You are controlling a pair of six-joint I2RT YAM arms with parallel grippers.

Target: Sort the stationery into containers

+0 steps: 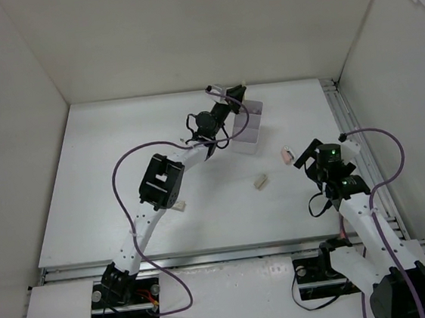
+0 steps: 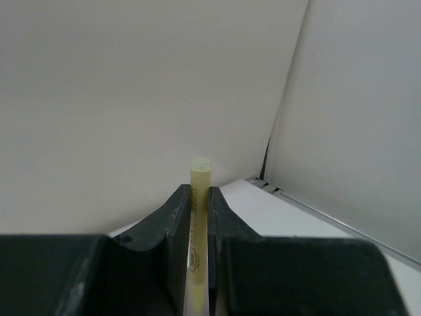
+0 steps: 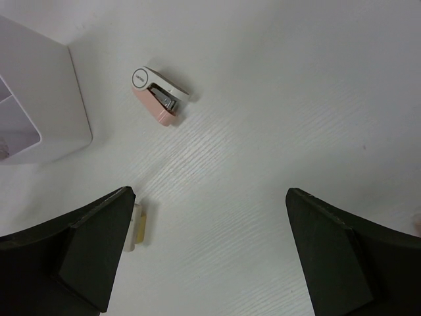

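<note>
My left gripper (image 1: 230, 95) is shut on a yellow-green pen (image 2: 199, 187) and holds it above the far end of the white divided box (image 1: 249, 132). The pen's end (image 1: 211, 89) sticks out past the fingertips. My right gripper (image 1: 303, 155) is open and empty, hovering just right of a small pink-and-white piece (image 1: 287, 153). In the right wrist view that piece (image 3: 160, 96) lies ahead of the open gripper (image 3: 209, 194), with a beige eraser block (image 3: 137, 226) by the left finger and the box corner (image 3: 46, 112) at the far left. The eraser (image 1: 260, 182) lies mid-table.
Another small beige block (image 1: 179, 205) lies beside the left arm's elbow. White walls enclose the table on three sides. A metal rail (image 1: 346, 126) runs along the right edge, close to the right arm.
</note>
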